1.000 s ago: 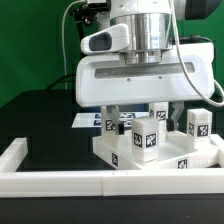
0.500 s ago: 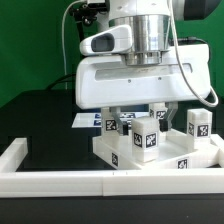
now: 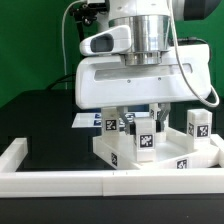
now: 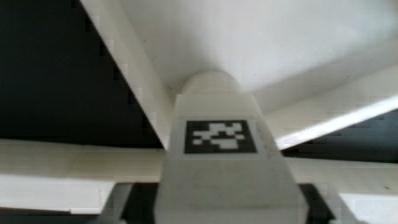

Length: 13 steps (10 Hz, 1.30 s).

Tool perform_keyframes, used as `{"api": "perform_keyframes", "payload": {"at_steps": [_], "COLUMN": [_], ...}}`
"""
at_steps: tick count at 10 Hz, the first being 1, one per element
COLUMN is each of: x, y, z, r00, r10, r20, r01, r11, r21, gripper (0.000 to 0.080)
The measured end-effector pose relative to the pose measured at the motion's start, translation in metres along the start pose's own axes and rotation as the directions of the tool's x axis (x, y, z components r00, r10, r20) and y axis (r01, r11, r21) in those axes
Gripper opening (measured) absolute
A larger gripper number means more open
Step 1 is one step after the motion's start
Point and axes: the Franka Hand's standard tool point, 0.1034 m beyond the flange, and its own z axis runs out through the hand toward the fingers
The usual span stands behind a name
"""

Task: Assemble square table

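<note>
hand (image 3: 138, 121) low over the square slab (image 3: 181, 161), fingers on either side of a tagged leg (image 3: 144, 138) standing upright on the slab; looks clamped on that leg, contact not clear. wrist view: leg (image 4: 222, 140) runs up between the fingers. slab sits on the black surface (image 3: 45, 130), against the white border wall (image 3: 60, 182). another leg (image 3: 197, 125) at 3 o'clock of the hand, marker board (image 3: 88, 120) at 9 o'clock.
</note>
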Motion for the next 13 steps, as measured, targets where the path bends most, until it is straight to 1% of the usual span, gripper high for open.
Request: {"api": "perform_keyframes", "payload": {"at_steps": [1, 2, 3, 4, 6, 8, 10, 11, 13], "x": [0.0002, 0.0012, 0.0010, 0.0010, 0.0006, 0.0001, -0.0005, -0.0005, -0.0011], "y": [0.0001, 0.0037, 0.0034, 0.0014, 0.0018, 0.0017, 0.0015, 0.0016, 0.0012], "z": [0.0000, 0.0001, 0.0006, 0.0008, 0.0018, 0.0028, 0.0030, 0.0028, 0.0028], "r00": [0.994, 0.968, 0.928, 0.891, 0.761, 0.588, 0.434, 0.375, 0.298], "r10": [0.111, 0.250, 0.372, 0.454, 0.648, 0.809, 0.901, 0.927, 0.955], "r20": [-0.001, -0.006, -0.007, -0.006, -0.002, -0.005, -0.014, -0.015, -0.009], "r01": [-0.111, -0.250, -0.372, -0.454, -0.648, -0.809, -0.901, -0.927, -0.955], "r11": [0.994, 0.968, 0.928, 0.891, 0.761, 0.588, 0.434, 0.375, 0.298], "r21": [0.002, -0.001, 0.000, 0.001, 0.010, 0.006, -0.004, -0.009, -0.005], "gripper": [0.0290, 0.0290, 0.0290, 0.0290, 0.0291, 0.0291, 0.0292, 0.0292, 0.0296]}}
